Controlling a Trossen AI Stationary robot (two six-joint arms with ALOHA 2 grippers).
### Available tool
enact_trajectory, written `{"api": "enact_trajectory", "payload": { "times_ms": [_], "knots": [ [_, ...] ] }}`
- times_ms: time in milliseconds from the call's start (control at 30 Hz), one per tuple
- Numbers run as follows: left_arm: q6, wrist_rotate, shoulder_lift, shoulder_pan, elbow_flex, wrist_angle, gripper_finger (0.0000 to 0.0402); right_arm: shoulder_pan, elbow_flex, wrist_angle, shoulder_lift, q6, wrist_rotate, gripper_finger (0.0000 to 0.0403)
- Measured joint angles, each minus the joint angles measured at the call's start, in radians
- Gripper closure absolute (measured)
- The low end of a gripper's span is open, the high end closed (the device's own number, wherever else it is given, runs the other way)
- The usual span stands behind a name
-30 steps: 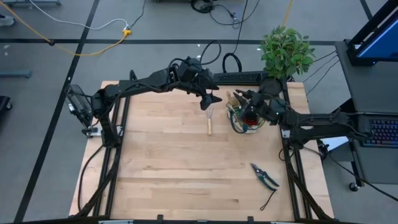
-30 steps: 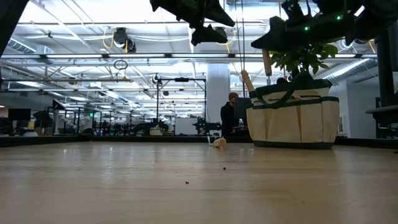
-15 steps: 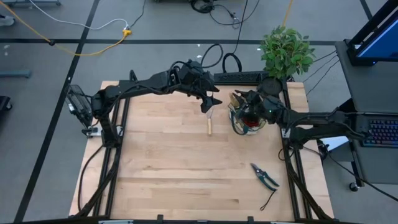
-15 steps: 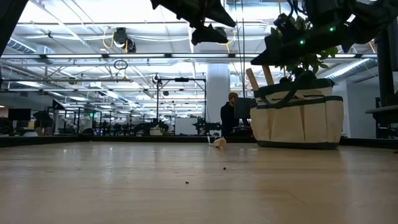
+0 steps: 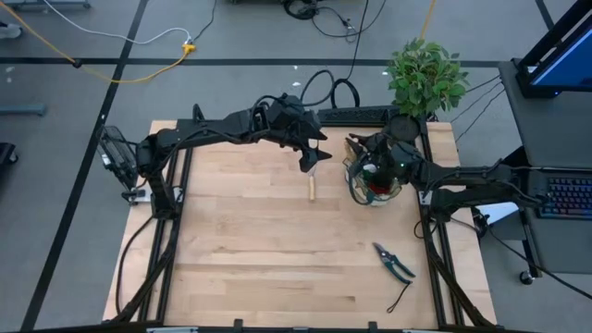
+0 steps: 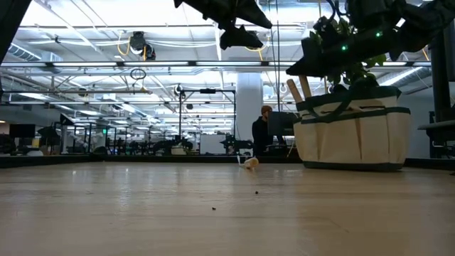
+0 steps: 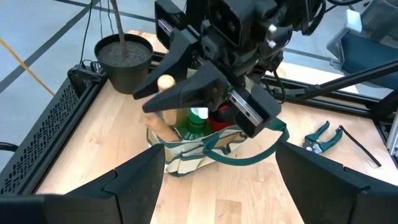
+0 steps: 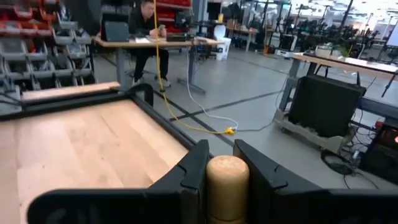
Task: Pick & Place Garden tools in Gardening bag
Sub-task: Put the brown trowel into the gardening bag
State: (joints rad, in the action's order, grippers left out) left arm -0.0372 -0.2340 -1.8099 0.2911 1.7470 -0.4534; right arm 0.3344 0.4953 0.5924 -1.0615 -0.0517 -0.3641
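Wooden handle (image 8: 227, 180) pinched by right gripper (image 5: 370, 153) above bag (image 5: 372, 185) — left gripper (image 5: 313, 153) spread, empty; shears (image 5: 393, 262) apart.

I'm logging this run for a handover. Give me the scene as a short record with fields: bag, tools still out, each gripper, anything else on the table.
bag: gardening bag at the table's far right, wooden handles sticking up out of it
tools on table: wooden-handled tool left of the bag; pruning shears near the front right
left gripper: open, empty, raised over the wooden-handled tool
right gripper: above the bag, shut on a wooden tool handle
other: potted plant at the far right corner
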Motion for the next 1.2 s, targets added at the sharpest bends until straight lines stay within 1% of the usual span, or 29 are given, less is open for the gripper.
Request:
{"api": "enact_trajectory", "payload": {
  "times_ms": [167, 433, 500, 567, 733, 800, 967, 1033, 1133, 1200],
  "knots": [
    [0.006, 0.0, 0.0, -0.004, 0.0, -0.021, 0.0094, 0.0, 0.0, 0.071, 0.001, 0.001, -0.004, 0.0351],
    [0.011, 0.0, 0.0, -0.004, 0.0, -0.045, 0.0086, 0.0, 0.0, -0.058, 0.0, 0.055, -0.01, 0.0351],
    [0.021, 0.0, 0.0, -0.004, 0.0, -0.044, 0.0089, 0.0, 0.0, -0.084, 0.001, 0.066, -0.038, 0.0351],
    [0.031, 0.0, 0.0, -0.004, 0.0, -0.044, 0.0092, 0.0, 0.001, -0.098, 0.001, 0.068, -0.056, 0.0351],
    [0.035, 0.0, 0.0, -0.004, 0.0, -0.044, 0.0096, 0.0, 0.001, -0.103, 0.001, 0.071, -0.056, 0.0351],
    [0.035, 0.0, 0.0, -0.004, 0.0, -0.044, 0.0093, 0.0, 0.0, -0.087, 0.001, 0.09, -0.056, 0.0349],
    [0.035, 0.0, 0.0, -0.004, 0.0, -0.044, 0.0085, -0.002, -0.001, 0.072, 0.001, 0.093, -0.053, 0.035],
    [0.036, 0.0, 0.0, -0.004, 0.0, -0.044, 0.0085, -0.002, -0.001, 0.083, 0.001, 0.093, -0.052, 0.0349],
    [0.04, 0.0, 0.0, -0.004, 0.0, -0.045, 0.009, -0.002, 0.0, 0.032, 0.001, 0.1, -0.053, 0.0349],
    [0.04, 0.0, 0.0, -0.004, 0.0, -0.044, 0.0094, -0.002, -0.001, -0.018, 0.0, 0.139, -0.054, 0.0349]
  ]
}}
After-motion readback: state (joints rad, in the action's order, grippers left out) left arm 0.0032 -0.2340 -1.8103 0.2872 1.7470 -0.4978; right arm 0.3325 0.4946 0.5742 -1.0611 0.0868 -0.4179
